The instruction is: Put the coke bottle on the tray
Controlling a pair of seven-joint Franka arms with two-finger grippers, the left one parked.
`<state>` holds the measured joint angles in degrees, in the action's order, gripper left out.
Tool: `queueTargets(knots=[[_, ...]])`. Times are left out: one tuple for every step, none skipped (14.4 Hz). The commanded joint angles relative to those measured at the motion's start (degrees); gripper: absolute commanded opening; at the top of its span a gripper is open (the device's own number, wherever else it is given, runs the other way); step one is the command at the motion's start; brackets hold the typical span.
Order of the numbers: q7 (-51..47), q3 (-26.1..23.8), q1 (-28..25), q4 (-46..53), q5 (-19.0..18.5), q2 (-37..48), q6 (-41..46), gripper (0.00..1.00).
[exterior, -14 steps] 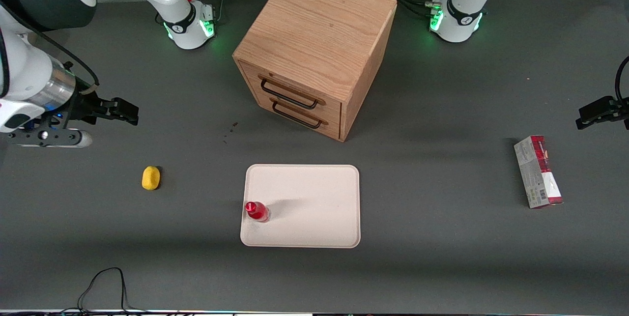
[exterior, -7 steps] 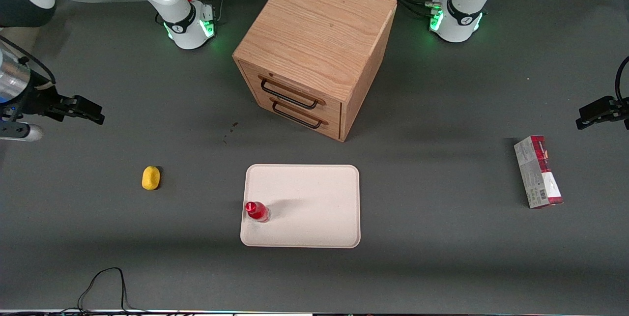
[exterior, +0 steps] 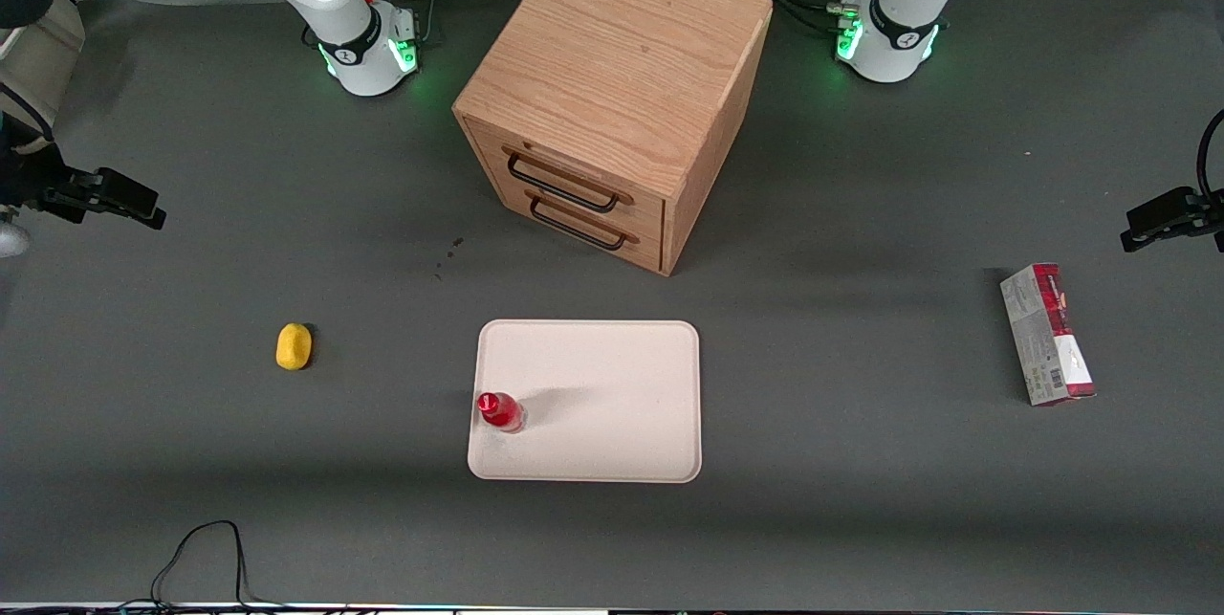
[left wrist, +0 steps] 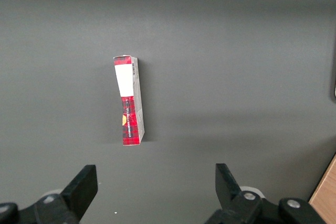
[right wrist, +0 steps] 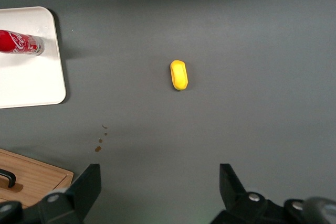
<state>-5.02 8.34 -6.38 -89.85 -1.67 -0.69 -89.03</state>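
The small red coke bottle (exterior: pixel 499 410) stands upright on the cream tray (exterior: pixel 612 405), close to the tray's edge on the working arm's side. It shows in the right wrist view too (right wrist: pixel 20 42), on the tray's corner (right wrist: pixel 37 85). My gripper (exterior: pixel 120 199) is high above the table at the working arm's end, far from the tray and farther from the front camera than the yellow lump. It is open and empty; its two fingers stand wide apart in the right wrist view (right wrist: pixel 157 184).
A yellow lump (exterior: pixel 294 346) lies on the table between my gripper and the tray. A wooden drawer cabinet (exterior: pixel 612 98) stands farther from the front camera than the tray. A red-and-grey carton (exterior: pixel 1046 334) lies toward the parked arm's end.
My gripper has drawn away from the tray toward the working arm's end of the table, staying open. The bottle and tray have not moved.
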Motion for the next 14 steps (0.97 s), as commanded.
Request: queueTargets(knots=[[1.50, 3.60, -2.58, 0.73, 0.00, 0.33, 1.05, 1.00], [1.50, 3.61, -2.58, 0.82, 0.00, 0.33, 1.05, 1.00], [1.50, 3.61, -2.58, 0.82, 0.00, 0.33, 1.05, 1.00], [1.50, 3.61, -2.58, 0.73, 0.00, 0.33, 1.14, 1.00], [1.50, 3.61, -2.58, 0.73, 0.00, 0.33, 1.31, 1.00], [1.50, 3.61, -2.58, 0.73, 0.00, 0.33, 1.31, 1.00], [1.50, 3.61, -2.58, 0.73, 0.00, 0.33, 1.31, 1.00], [1.50, 3.61, -2.58, 0.82, -0.09, 0.33, 1.31, 1.00], [1.50, 3.44, -2.41, 0.73, -0.09, 0.33, 1.31, 1.00], [1.50, 3.09, -2.15, 0.73, -0.09, 0.33, 1.40, 1.00], [1.50, 3.00, -1.88, 0.73, -0.09, 0.33, 1.40, 1.00], [1.50, 2.39, -1.01, 0.73, 0.00, 0.42, 1.40, 1.00], [1.50, 1.69, -0.39, 0.73, 0.00, 0.42, 1.49, 1.00], [1.50, 1.68, -0.39, 0.73, 0.00, 0.42, 1.75, 1.00]])
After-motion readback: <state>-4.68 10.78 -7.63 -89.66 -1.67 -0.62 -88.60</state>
